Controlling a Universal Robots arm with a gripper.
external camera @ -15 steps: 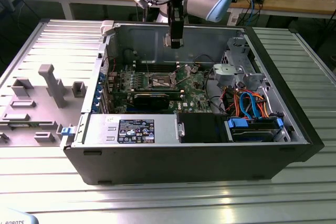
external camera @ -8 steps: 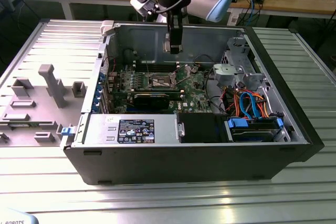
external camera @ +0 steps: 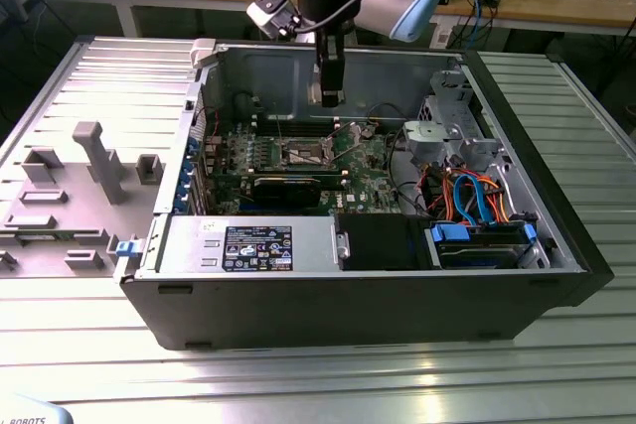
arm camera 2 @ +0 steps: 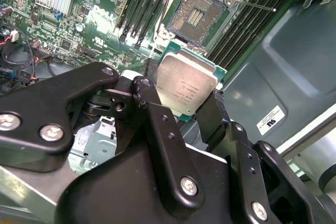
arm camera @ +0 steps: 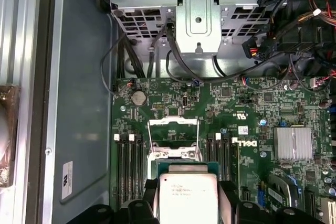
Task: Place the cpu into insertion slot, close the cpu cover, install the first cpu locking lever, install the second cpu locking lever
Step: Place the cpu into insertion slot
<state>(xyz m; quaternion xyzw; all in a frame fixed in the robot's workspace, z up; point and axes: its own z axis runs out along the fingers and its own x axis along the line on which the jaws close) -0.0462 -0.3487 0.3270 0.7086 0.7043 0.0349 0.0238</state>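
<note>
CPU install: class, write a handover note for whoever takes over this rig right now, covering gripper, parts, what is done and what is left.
Gripper: shut on the cpu, holding it above the green motherboard inside the case.
Insertion slot: empty, contacts exposed.
Cpu cover: appears swung open, off the slot.
Done: cpu is in the grip.
Left: cpu not seated, cover not closed, neither locking lever latched.

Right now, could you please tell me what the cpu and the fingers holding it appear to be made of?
The cpu: brushed silvery metal top, judging by its dull sheen, on a green board edge, probably laminate. The fingers: matte black, either plastic or coated metal; the look leaves that open.
</note>
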